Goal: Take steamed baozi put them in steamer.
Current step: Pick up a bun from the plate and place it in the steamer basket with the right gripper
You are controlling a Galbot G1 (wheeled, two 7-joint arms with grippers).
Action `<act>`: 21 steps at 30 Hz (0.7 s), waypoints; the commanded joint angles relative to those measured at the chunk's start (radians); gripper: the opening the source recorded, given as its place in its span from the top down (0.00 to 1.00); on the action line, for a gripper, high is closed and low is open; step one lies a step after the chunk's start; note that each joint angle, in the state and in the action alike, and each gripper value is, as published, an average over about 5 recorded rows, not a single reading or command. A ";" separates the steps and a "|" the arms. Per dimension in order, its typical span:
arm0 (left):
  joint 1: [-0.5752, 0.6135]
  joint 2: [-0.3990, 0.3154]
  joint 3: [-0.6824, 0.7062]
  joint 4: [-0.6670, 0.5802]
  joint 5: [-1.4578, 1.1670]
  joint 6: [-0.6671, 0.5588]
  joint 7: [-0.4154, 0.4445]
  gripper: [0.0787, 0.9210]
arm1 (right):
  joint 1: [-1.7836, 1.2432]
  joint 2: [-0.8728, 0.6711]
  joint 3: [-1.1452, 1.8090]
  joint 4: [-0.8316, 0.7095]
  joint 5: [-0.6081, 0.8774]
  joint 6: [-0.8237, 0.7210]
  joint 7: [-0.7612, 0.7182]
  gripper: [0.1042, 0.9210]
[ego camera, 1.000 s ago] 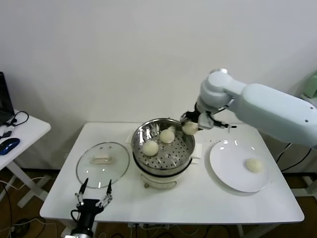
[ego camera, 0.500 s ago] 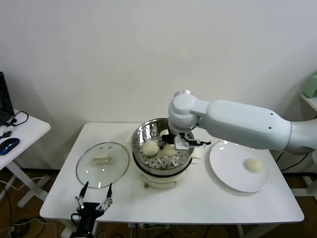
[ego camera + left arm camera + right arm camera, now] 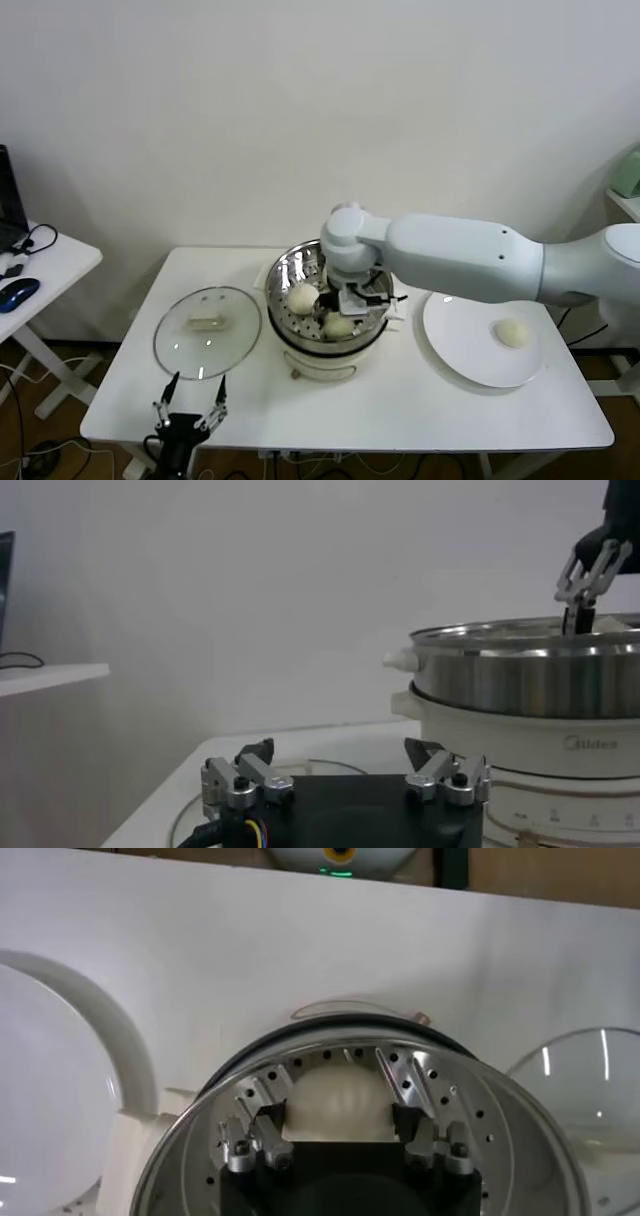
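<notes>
Where readable, pot base [image 3: 560, 770] says "Midea"

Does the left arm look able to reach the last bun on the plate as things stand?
Probably not: the left claw sits at the table's near-left edge, with the steamer and right arm between it and the bun.

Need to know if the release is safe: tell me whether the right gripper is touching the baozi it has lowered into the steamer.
Touching. The right wrist view shows the baozi clamped between the right gripper fingers, both sides pressed on the dough, inside the steamer.
</notes>
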 commanded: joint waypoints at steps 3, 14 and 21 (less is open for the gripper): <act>-0.008 0.003 -0.001 0.003 -0.001 0.005 -0.001 0.12 | -0.019 0.026 -0.013 -0.036 -0.049 0.054 0.009 0.27; -0.012 0.002 -0.002 0.005 -0.001 0.007 -0.001 0.12 | -0.020 0.019 -0.013 -0.034 -0.039 0.052 0.010 0.27; -0.015 0.002 -0.002 0.006 -0.001 0.008 -0.001 0.12 | -0.024 0.016 -0.010 -0.028 -0.036 0.050 0.015 0.27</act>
